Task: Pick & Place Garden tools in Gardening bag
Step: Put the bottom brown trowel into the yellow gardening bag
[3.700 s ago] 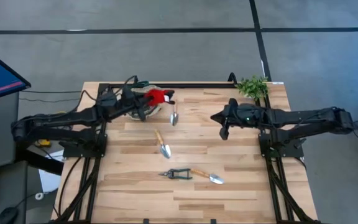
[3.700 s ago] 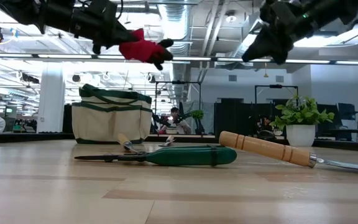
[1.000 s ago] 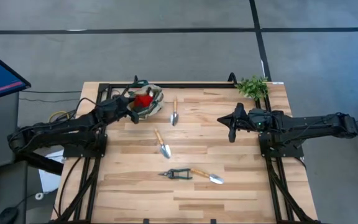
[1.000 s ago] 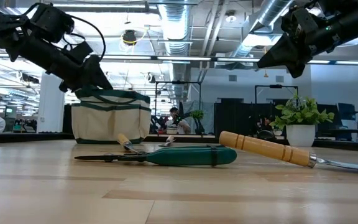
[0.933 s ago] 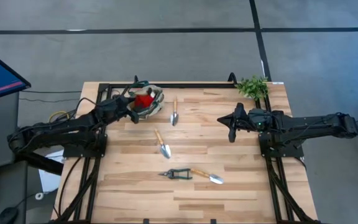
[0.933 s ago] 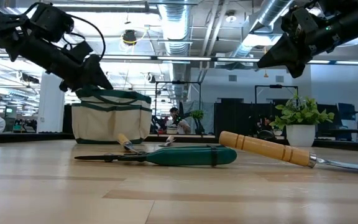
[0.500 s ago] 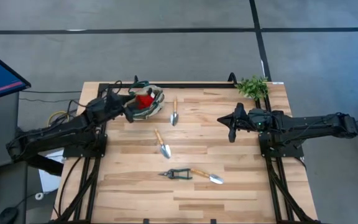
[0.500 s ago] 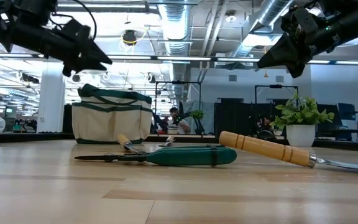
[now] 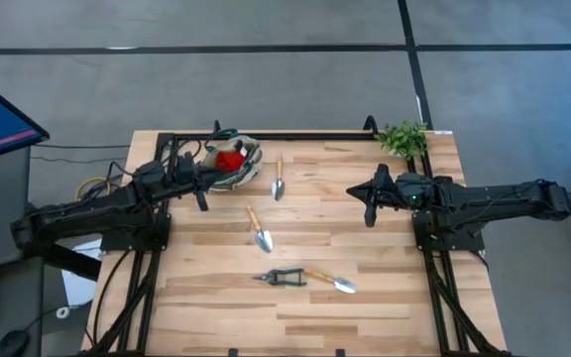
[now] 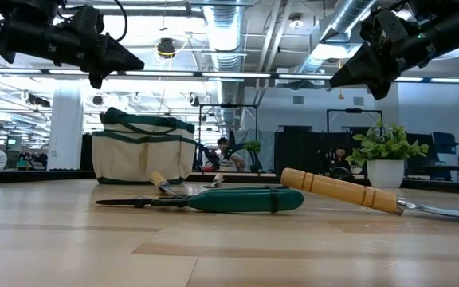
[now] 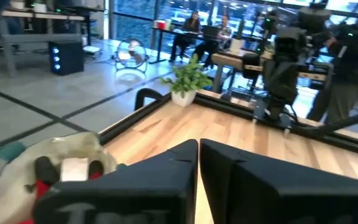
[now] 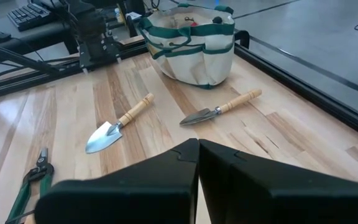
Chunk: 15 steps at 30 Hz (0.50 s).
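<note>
Wooden surface (image 9: pixel 385 268): red glove (image 9: pixel 229 160) in gardening bag (image 9: pixel 247 171), left pincer (image 9: pixel 201 199) beside it pressed narrow, empty; right pincer (image 9: pixel 368 215) likewise narrow.

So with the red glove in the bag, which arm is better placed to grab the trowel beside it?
Probably the left: its claw hangs shut beside the gardening bag, nearer that trowel than the right claw, across the table.

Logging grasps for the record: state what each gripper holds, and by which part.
Nothing is held. The left gripper and right gripper are both shut and empty, above the table.
</note>
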### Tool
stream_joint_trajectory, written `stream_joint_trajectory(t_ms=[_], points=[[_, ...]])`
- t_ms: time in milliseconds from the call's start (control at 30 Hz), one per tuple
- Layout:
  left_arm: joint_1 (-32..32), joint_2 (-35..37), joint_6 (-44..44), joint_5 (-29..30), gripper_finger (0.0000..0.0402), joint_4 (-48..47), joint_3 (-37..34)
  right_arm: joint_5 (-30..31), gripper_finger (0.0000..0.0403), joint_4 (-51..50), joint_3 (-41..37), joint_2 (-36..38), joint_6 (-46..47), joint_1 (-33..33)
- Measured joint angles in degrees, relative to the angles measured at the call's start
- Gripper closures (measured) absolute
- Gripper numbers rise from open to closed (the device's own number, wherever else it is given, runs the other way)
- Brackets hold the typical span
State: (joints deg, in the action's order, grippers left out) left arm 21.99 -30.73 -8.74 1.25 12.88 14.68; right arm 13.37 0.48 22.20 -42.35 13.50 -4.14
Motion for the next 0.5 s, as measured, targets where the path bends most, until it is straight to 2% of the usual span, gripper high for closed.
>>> stream_joint_trajectory(t_ms=[200,500], points=[[-3.2,0.0,1.0,4.3,0.0400,-0.2,0.0,-1.8,0.0402,2.0,0.0,-1.6,0.1,0.0],[-8.5,0.0,2.3,5.3,0.0400,-0.4,0.0,-6.7,0.0402,11.0,0.0,-10.4,-1.8,0.0]])
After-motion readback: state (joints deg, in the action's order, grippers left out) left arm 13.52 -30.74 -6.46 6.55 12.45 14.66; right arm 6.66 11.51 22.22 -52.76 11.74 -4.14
